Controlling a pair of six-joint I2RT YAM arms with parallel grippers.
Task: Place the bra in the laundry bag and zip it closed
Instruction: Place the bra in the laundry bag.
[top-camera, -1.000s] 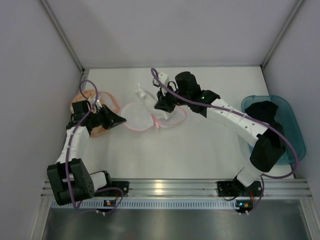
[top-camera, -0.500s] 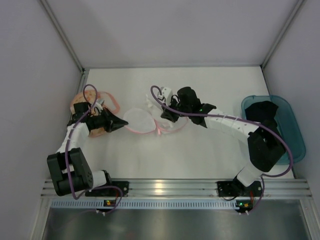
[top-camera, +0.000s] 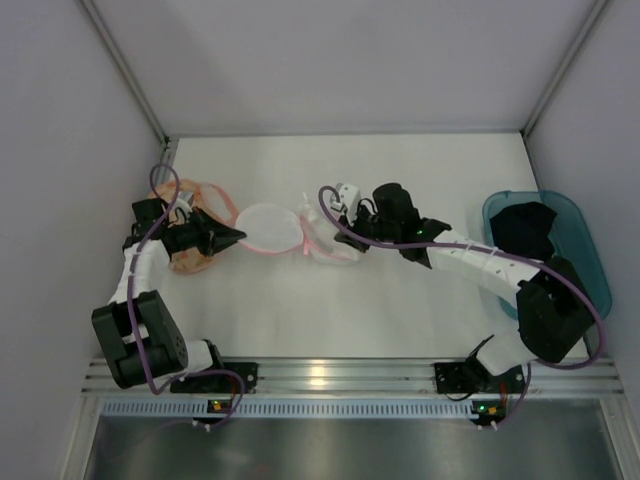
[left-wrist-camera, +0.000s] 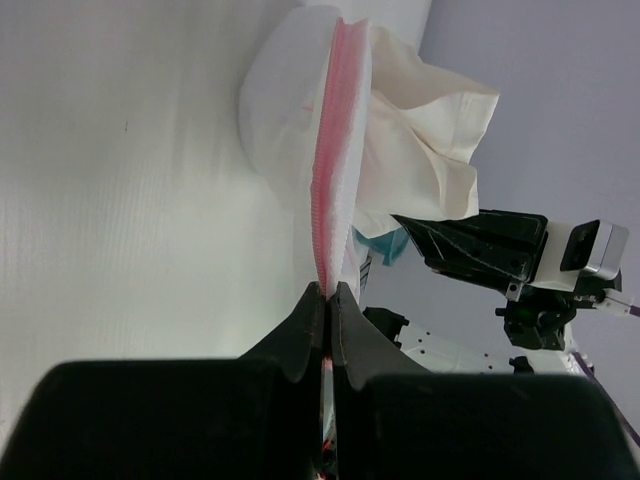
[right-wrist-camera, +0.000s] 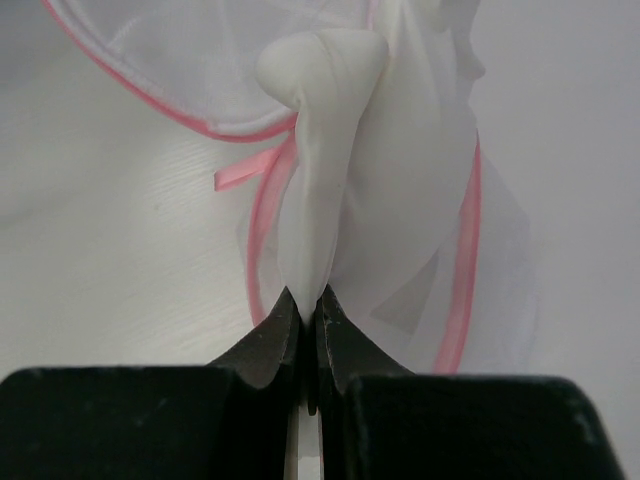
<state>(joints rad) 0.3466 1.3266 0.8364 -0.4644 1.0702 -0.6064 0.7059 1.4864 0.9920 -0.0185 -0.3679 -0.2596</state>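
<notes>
**A:** What are the fingers doing?

**B:** The left gripper (left-wrist-camera: 327, 292) has its fingers pressed together on the pink rim of the plain white pouch (left-wrist-camera: 285, 130). The right gripper (right-wrist-camera: 305, 297) pinches the white bra at the opening of the same pouch, mid-table.

**A:** And the bra?

**B:** The bra (top-camera: 527, 228) is the white cloth in the right gripper. The laundry bag (top-camera: 188, 262) is the white pouch, held by the left gripper.

**A:** Which step, then?

**B:** Loading, I'd say, lowering the bra into the pouch. Next calls for the right arm putting the bra further in, releasing it, and zipping the laundry bag.
</notes>
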